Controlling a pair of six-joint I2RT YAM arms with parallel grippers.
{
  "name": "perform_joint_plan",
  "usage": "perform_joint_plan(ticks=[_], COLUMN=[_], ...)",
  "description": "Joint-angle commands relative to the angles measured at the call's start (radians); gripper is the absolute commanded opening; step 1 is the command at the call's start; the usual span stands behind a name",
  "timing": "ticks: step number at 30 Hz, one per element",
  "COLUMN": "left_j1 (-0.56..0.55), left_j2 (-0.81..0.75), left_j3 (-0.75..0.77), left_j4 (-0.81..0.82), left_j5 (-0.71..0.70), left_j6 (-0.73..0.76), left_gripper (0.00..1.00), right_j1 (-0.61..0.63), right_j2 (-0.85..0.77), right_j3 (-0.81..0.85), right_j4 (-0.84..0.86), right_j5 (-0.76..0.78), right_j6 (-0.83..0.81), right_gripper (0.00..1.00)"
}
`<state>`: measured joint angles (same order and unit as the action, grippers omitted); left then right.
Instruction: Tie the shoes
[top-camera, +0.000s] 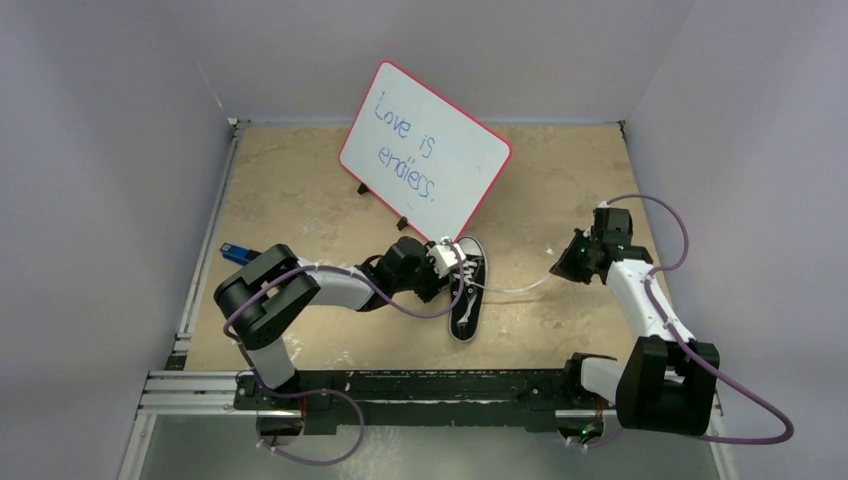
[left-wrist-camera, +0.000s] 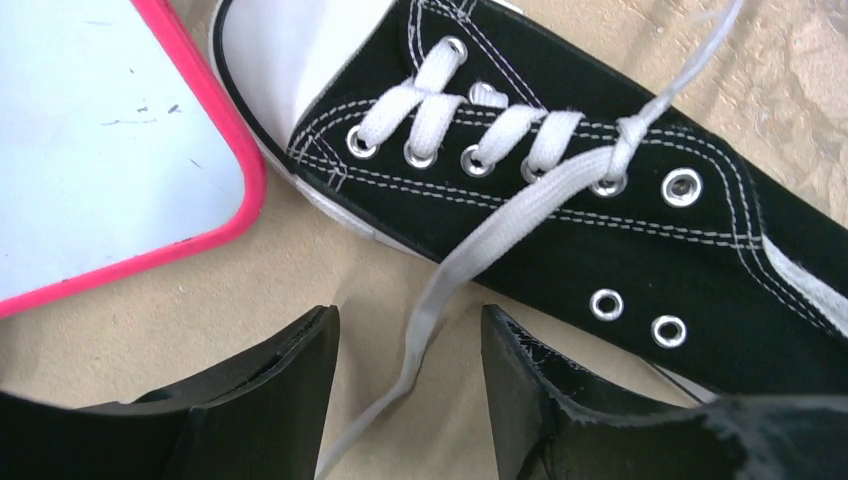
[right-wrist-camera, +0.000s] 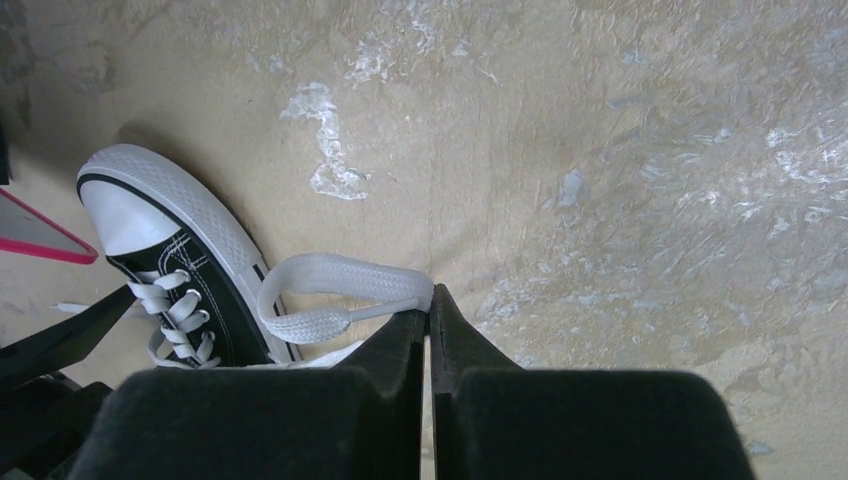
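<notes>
1. Top external view showed the sneaker (top-camera: 466, 295) near the middle of the tabletop (top-camera: 300, 190), toe toward the far edge, just beside the whiteboard (top-camera: 425, 150).
2. Left gripper (left-wrist-camera: 410, 320) sat just beside the shoe's side, jaws moderately apart, with a loose lace (left-wrist-camera: 520, 205) passing between them ungripped.
3. Right gripper (right-wrist-camera: 428, 305), toward the right edge, was clamped on a looped lace end (right-wrist-camera: 340, 275).

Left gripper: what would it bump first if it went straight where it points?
The left gripper would probably meet the white lace between its open fingers first, then the black side of the shoe; depth is unclear.
</notes>
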<state>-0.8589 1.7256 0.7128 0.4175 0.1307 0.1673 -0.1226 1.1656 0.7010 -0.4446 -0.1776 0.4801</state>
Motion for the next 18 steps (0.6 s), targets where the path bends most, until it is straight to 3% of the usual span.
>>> perform_joint_plan(ticks=[1, 6, 13, 18], left_j1=[-0.003, -0.002, -0.003, -0.016], left_j2=[0.023, 0.047, -0.008, -0.093], left_j3=[0.024, 0.022, 0.003, -0.013], left_j4=[0.153, 0.225, 0.222, 0.191], left_j5=[-0.002, 0.001, 0.003, -0.019], left_j6=[-0.021, -0.073, -0.095, -0.130], left_gripper=[0.52, 0.41, 0.06, 0.03], right_j1=[0.005, 0.005, 0.006, 0.006], right_j2=[0.002, 0.001, 0.010, 0.033], right_j3=[0.048, 0.049, 0.086, 0.155], right_j4=[-0.021, -0.033, -0.073, -0.161], right_j5=[-0.031, -0.048, -0.073, -0.123], right_j6=[-0.004, 0.005, 0.001, 0.008], right_gripper=[0.00, 0.00, 0.00, 0.00])
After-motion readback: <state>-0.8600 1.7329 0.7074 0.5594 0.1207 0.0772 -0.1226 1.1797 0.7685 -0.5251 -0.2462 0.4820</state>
